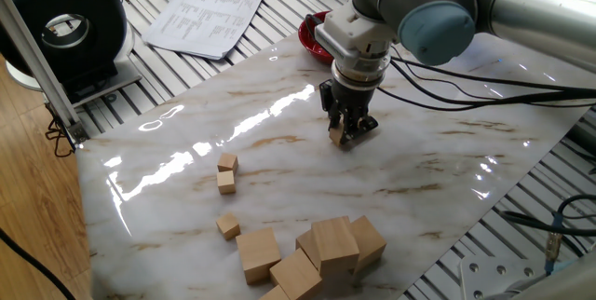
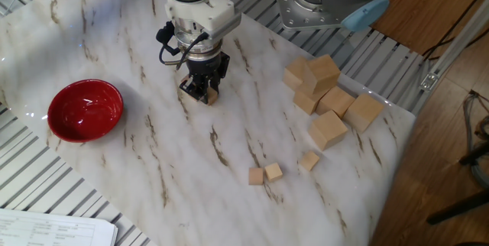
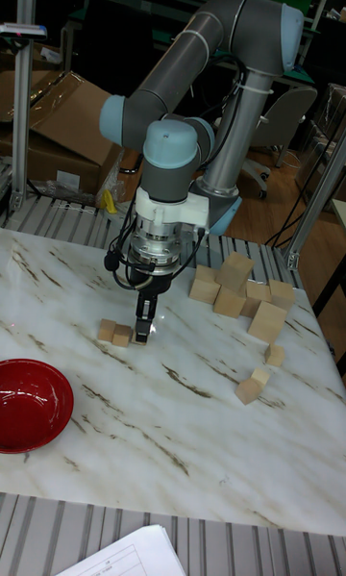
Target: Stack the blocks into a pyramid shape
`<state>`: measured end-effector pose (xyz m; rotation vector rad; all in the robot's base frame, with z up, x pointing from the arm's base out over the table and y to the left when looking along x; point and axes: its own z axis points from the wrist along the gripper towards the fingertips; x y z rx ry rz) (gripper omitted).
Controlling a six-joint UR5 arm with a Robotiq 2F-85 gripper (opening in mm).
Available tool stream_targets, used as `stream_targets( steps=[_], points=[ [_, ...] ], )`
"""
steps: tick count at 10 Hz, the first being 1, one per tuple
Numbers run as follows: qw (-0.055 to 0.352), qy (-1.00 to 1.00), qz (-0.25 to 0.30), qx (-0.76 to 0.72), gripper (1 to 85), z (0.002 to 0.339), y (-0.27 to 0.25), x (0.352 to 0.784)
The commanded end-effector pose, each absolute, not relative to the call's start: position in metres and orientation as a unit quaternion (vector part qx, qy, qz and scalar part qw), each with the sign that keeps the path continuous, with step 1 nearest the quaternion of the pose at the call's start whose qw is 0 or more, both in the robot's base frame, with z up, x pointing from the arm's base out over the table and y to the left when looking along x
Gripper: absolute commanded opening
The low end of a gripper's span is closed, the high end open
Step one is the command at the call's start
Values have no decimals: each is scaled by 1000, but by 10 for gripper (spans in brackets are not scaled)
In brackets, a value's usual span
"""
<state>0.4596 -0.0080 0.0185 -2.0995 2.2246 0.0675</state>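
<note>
Pincer (image 1: 342, 136) is seen clamped on a small block (image 1: 335, 135) low over mid-tabletop (image 1: 419, 165), two more small blocks right beside it, big cubes (image 1: 312, 249) at bottom edge.

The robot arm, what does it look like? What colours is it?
The arm is made of fat silver-grey tubes joined by round joints with pale blue caps. Near the end sits a white and silver wrist block with black cables looping around it. The gripper is small and black, with two thin fingers.
</note>
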Motion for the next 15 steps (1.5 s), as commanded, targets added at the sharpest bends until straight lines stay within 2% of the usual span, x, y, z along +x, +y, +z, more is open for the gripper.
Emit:
stream_targets(
  steps=[1, 9, 15],
  points=[
    [43, 729, 23, -682, 120, 20, -8, 460],
    [61, 730, 21, -680, 167, 21, -3, 468],
    [72, 729, 20, -680, 147, 21, 1, 472]
  ],
)
